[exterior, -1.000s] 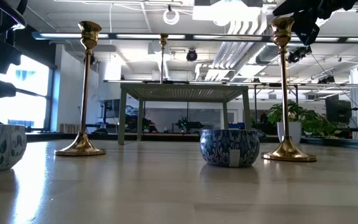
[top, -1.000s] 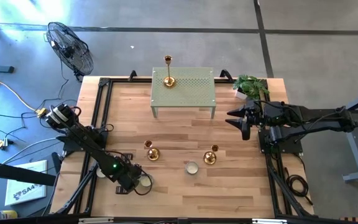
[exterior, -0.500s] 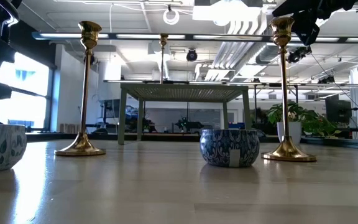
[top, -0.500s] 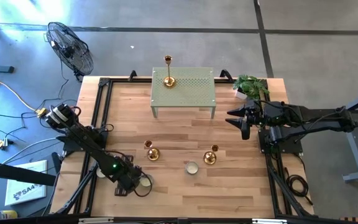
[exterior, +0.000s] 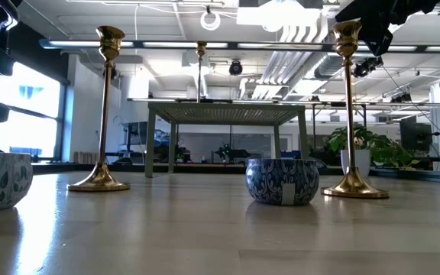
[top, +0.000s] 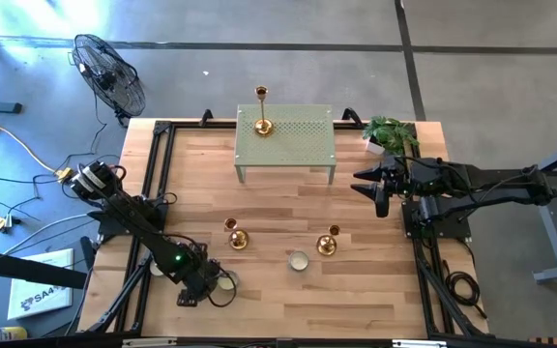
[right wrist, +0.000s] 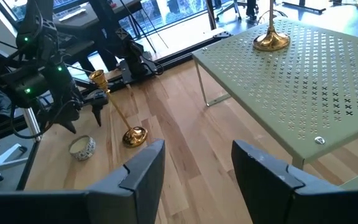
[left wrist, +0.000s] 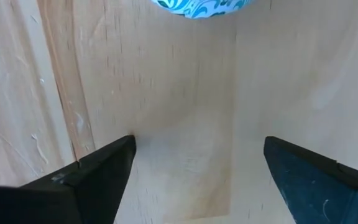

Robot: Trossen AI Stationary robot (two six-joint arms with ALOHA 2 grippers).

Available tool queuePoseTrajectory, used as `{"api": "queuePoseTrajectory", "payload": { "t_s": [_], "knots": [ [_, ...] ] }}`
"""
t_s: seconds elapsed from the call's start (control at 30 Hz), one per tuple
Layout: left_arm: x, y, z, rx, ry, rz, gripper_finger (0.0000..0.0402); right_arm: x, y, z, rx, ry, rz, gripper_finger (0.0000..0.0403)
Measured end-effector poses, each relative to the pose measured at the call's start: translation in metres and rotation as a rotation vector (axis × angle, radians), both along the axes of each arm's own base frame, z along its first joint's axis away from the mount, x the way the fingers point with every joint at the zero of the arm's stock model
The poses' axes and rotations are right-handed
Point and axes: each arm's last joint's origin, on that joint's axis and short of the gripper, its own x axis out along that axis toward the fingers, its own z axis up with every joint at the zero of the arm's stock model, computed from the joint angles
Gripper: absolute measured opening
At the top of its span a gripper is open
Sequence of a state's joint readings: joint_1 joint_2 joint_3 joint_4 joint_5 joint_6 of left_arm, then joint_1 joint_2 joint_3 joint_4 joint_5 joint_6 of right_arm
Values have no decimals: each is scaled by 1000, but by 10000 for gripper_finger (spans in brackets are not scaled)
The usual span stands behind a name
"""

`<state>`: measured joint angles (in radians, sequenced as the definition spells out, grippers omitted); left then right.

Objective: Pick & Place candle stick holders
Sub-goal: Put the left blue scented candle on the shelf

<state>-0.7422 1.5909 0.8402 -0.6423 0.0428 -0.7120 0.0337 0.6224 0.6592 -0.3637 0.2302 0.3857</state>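
Note:
Three gold candle stick holders stand upright on their round bases. One [top: 262,124] is on the green perforated shelf [top: 298,145] at the far side. The other two [top: 237,239] [top: 328,244] are on the wooden table, and the low view shows them as the left [exterior: 106,107] and right [exterior: 350,107] holders. My left gripper [left wrist: 197,162] points down at the near left, open over bare wood, just short of a blue-patterned bowl [left wrist: 197,5]. My right gripper [right wrist: 194,158] hangs open and empty above the table's right side [top: 380,188].
A blue-and-white candle tin [top: 299,261] sits between the two table holders. The blue-patterned bowl [top: 225,282] rests by my left gripper. A potted plant [top: 392,133] stands at the far right corner. Black frame rails [top: 153,193] run along the table's sides.
My left gripper has opened in place beside the blue-patterned bowl, which stays on the table. In the low view its dark finger has drawn back toward the picture's left edge. The candle stick holders have kept still.

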Motion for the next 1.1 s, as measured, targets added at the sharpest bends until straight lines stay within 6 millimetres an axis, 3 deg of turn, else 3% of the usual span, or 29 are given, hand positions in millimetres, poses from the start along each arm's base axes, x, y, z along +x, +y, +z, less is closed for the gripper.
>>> {"api": "queuePoseTrajectory", "payload": {
  "t_s": [0.23,0.67,0.97,1.1],
  "knots": [
    [-1,0,1,-21,24,16,358,0,0,-1,-2,11,-2,181],
    [-30,18,15,-48,343,-19,358,-1,0,-2,-19,26,4,181],
    [-39,26,47,-137,216,-139,358,-1,0,-2,-27,29,6,181],
    [-44,31,52,-127,231,-113,358,-1,0,-3,-26,40,6,181]
  ]
}}
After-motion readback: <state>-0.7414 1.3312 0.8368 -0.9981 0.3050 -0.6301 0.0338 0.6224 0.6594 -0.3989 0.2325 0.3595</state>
